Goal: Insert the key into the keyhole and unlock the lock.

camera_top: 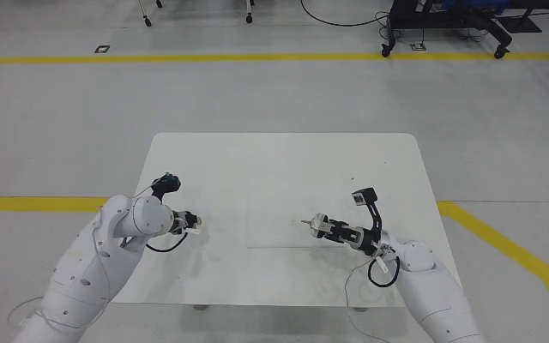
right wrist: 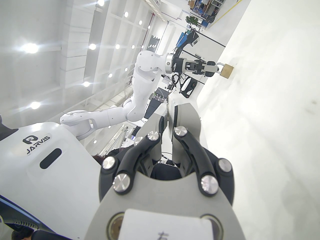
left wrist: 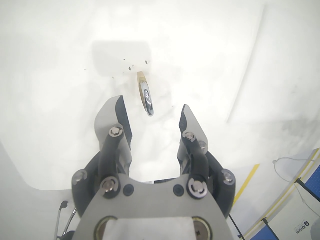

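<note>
Brass lock (left wrist: 145, 96) prob. btwn L jaws

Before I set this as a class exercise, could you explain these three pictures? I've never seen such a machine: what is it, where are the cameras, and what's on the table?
It is a robot with two arms, each ending in a two-fingered gripper. One picture looks down from above the arms at a white table. The other two come from cameras on the wrists. The left gripper is open, with the near end of a brass padlock, resting on the table, between its fingertips. The right gripper is shut, most likely on the key, though that is too small to see clearly.
</note>
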You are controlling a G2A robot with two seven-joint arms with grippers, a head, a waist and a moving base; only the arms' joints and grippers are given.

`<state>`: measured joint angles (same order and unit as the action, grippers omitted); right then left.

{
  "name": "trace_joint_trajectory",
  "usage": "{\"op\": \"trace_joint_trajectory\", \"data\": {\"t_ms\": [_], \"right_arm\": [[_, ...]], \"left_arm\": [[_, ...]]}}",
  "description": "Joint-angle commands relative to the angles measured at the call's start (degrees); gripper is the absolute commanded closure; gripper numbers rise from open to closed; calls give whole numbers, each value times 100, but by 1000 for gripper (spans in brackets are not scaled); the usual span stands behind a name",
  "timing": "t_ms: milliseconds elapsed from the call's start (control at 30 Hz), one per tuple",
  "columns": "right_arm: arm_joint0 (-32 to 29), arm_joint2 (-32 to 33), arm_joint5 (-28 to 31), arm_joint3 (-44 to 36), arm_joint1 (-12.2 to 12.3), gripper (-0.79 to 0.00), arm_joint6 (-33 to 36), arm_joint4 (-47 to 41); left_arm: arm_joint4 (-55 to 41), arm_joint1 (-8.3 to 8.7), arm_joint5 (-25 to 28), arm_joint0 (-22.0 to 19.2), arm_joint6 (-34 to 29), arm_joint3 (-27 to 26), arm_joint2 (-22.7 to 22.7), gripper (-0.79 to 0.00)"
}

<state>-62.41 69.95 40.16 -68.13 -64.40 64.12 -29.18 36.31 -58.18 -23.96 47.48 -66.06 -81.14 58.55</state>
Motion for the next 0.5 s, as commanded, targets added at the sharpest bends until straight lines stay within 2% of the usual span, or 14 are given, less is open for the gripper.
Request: {"op": "trace_joint_trajectory", "data": {"t_ms": [0, 367, 467], "right_arm": [[0, 0, 0, 0, 0, 0, 0, 0], [0, 0, 0, 0, 0, 0, 0, 0], [0, 0, 0, 0, 0, 0, 0, 0]], "left_arm": [[23, -29, -54, -59, 36, 71, -68, -391], [178, -145, -190, -288, 131, 468, -285, -376], [206, -170, -162, -319, 124, 568, -331, -317]]}}
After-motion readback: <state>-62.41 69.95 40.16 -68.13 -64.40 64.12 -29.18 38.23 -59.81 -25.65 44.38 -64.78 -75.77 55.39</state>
